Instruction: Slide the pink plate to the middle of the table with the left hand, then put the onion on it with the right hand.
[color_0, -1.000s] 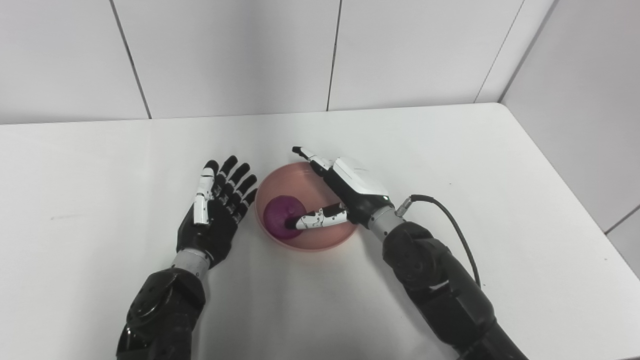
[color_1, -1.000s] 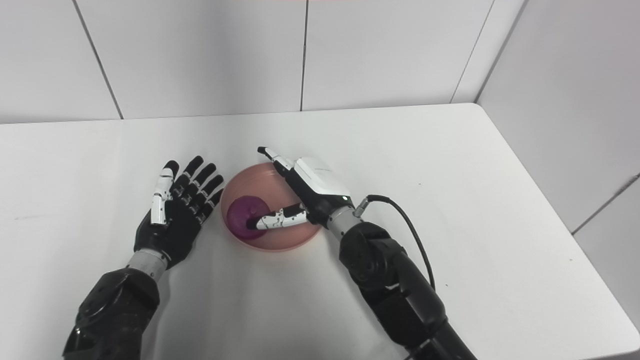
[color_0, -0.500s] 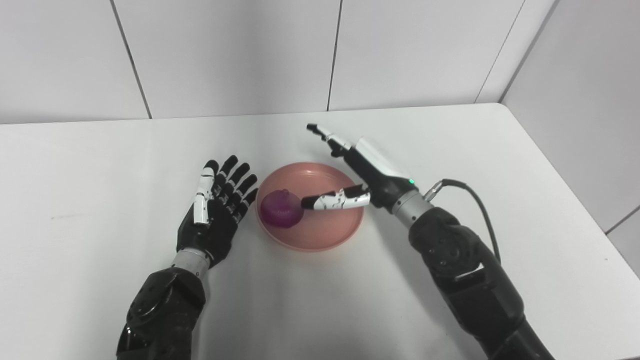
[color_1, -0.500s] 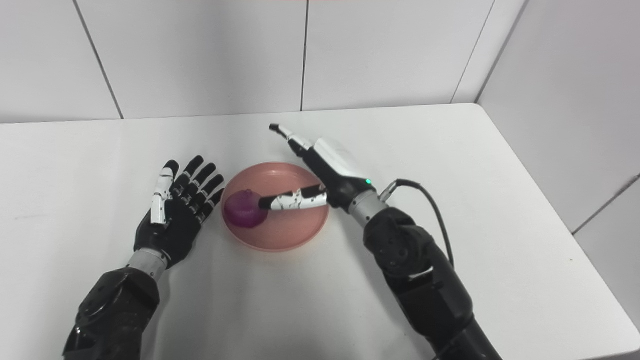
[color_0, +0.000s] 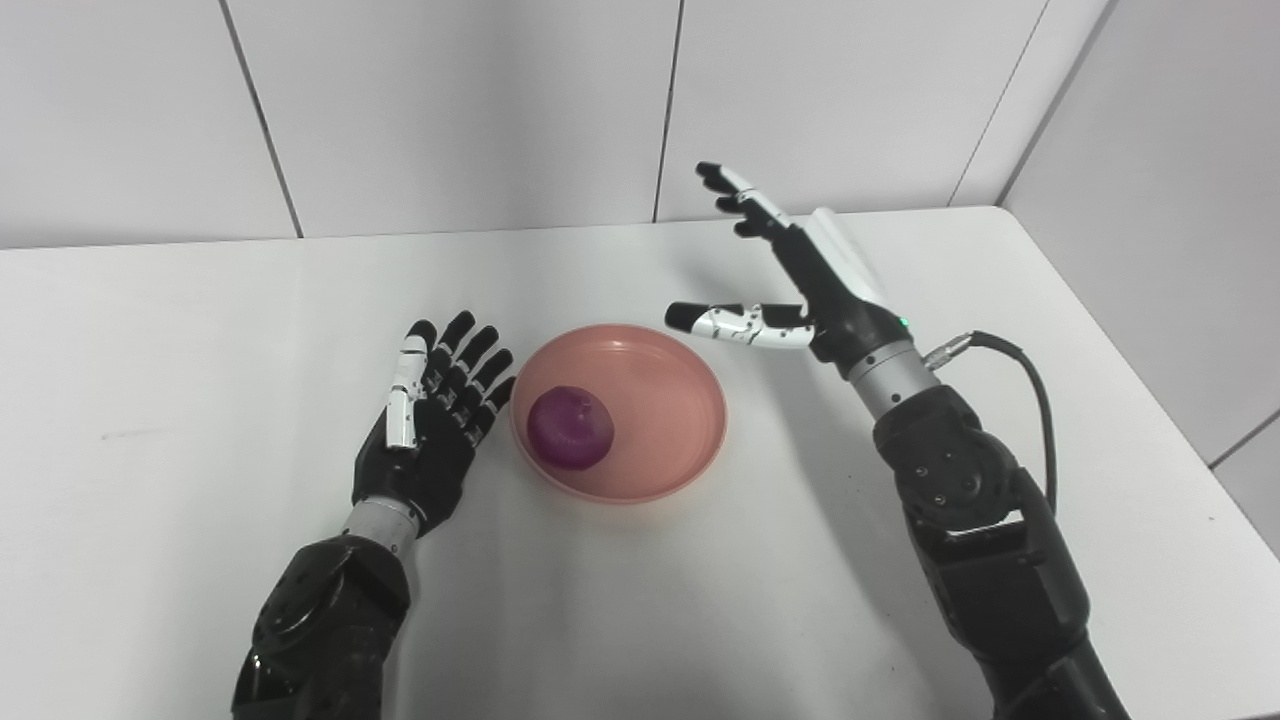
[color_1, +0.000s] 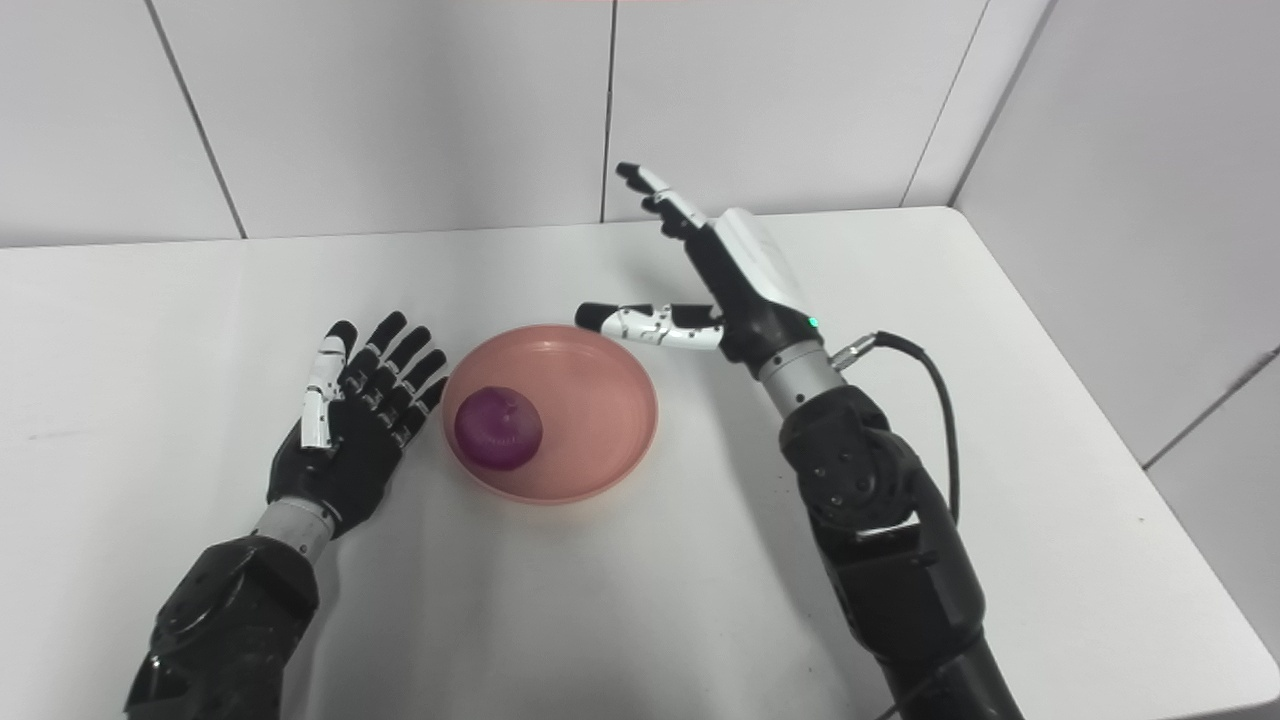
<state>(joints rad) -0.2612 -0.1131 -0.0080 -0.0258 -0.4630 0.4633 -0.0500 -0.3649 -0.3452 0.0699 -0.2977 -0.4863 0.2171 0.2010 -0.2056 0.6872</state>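
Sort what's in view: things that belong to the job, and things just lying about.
Job: plate, onion lying in it, left hand open beside the plate, right hand open, raised.
Lying about: nothing besides the table.

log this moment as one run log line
onion: on pink plate, left part | right robot hand: open, raised beside plate | left robot hand: open, beside plate | table

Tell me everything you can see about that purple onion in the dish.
The onion is a small round bulb with smooth, shiny purple skin and a slightly paler patch on top. It looks whole and unpeeled. It sits inside the pink plate, in its left half, near the rim beside the left robot hand. Only the plate touches it; both robot hands are clear of it, the right robot hand raised and open.
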